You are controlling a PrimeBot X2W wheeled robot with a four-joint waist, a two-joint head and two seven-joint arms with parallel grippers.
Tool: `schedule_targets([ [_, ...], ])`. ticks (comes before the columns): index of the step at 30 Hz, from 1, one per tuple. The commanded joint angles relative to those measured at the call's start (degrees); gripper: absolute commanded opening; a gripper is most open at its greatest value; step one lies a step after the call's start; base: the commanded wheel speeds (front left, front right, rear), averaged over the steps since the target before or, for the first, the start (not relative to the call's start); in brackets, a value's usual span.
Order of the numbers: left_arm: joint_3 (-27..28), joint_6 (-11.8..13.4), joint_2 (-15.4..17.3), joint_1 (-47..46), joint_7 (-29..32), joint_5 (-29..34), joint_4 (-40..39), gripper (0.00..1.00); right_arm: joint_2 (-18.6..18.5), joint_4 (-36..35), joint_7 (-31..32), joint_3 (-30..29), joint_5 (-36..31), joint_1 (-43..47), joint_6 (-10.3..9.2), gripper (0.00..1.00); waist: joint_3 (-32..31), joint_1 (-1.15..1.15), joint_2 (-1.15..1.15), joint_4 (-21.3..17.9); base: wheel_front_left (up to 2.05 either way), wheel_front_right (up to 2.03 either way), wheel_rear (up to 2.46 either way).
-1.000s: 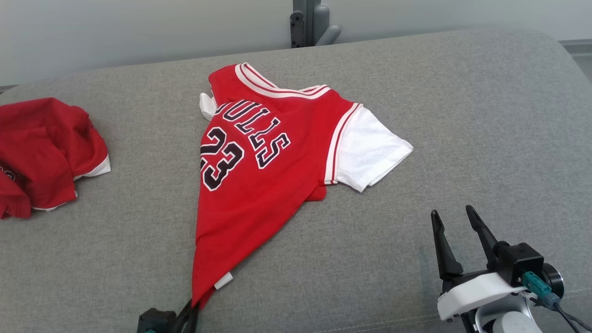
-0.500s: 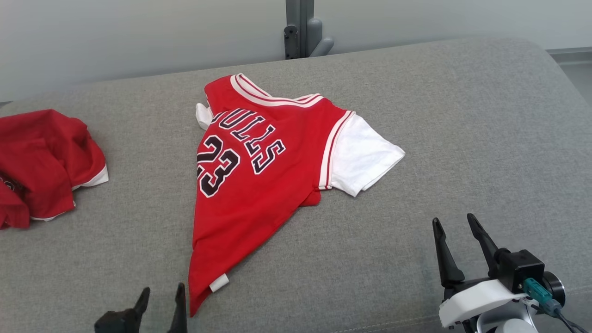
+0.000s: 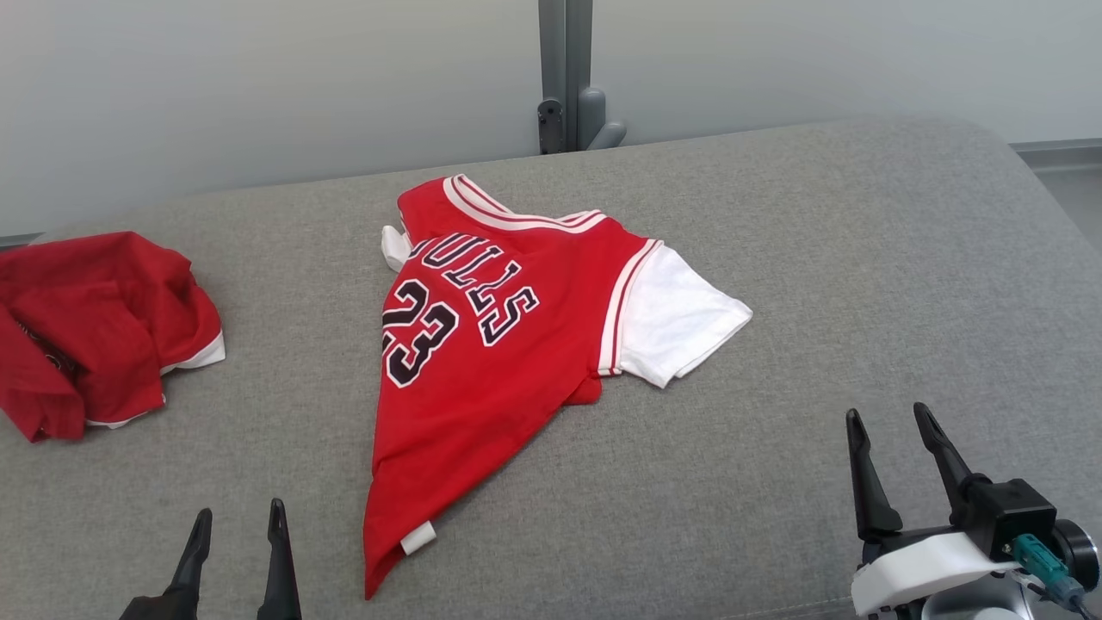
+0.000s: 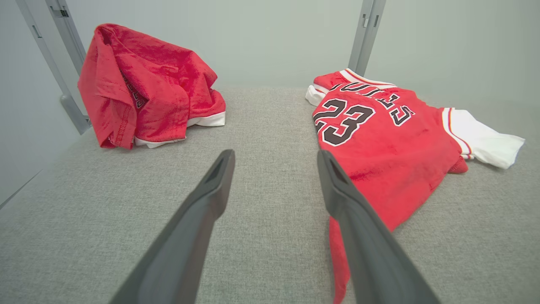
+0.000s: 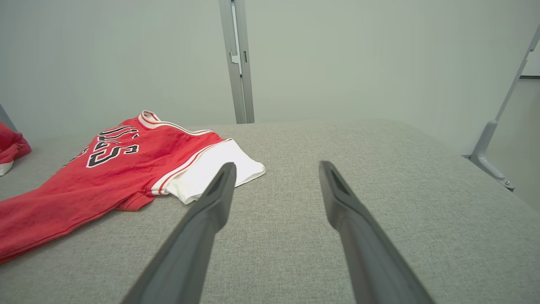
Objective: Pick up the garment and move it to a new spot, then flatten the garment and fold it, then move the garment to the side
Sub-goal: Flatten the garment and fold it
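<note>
Lying on grey pad (image 3: pixel 818 258), red jersey (image 3: pixel 469 387), crumpled red garment (image 3: pixel 95 327) apart

The head view looks forward and down from high over the grey padded table (image 3: pixel 818 258). Each wrist view sits low, near the fabric, facing the back wall (image 4: pixel 274 42): one looks along the left claw (image 4: pixel 276 153), the other along the right claw (image 5: pixel 277 164). All three share the red jersey (image 3: pixel 482 344) and the crumpled red cloth (image 3: pixel 95 327).
</note>
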Motion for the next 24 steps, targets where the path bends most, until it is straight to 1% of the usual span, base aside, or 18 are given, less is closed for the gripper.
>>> schedule_targets([
  [1,2.7,-1.6,-1.5,1.1,0.0,2.5,-0.2,1.00,-0.1,-0.6,-0.2,-0.7,-0.8,1.1,-0.04,1.00,-0.6,0.00,0.50,0.5,0.00,0.00,0.00],
  [5,6.8,-5.0,-4.4,2.7,0.0,6.6,0.5,1.00,-0.6,-0.5,-0.2,-1.5,-1.3,1.6,-0.04,1.00,-0.8,0.00,0.50,0.7,0.00,0.00,0.00],
  [7,8.2,-7.1,-6.0,3.3,0.0,8.4,1.3,1.00,-0.7,-0.1,-0.2,-1.8,-1.4,1.5,-0.04,1.00,-0.8,0.00,0.50,0.7,0.00,0.00,0.00],
  [13,12.8,-12.2,-10.1,4.3,0.0,11.8,2.3,1.00,-0.6,0.8,-0.2,-2.0,-1.8,1.2,-0.04,1.00,-0.7,0.00,0.50,0.6,0.00,0.00,0.00],
  [18,15.5,-15.6,-11.9,4.1,0.0,14.0,3.2,1.00,-0.4,1.5,-0.2,-1.4,-2.1,1.2,-0.04,1.00,-0.9,0.00,0.50,0.7,0.00,0.00,0.00],
  [24,16.5,-18.2,-12.8,3.1,0.0,15.4,4.3,1.00,-0.3,2.2,-0.2,-0.8,-2.2,0.9,-0.04,1.00,-1.4,0.00,0.50,0.6,0.00,0.00,0.00],
])
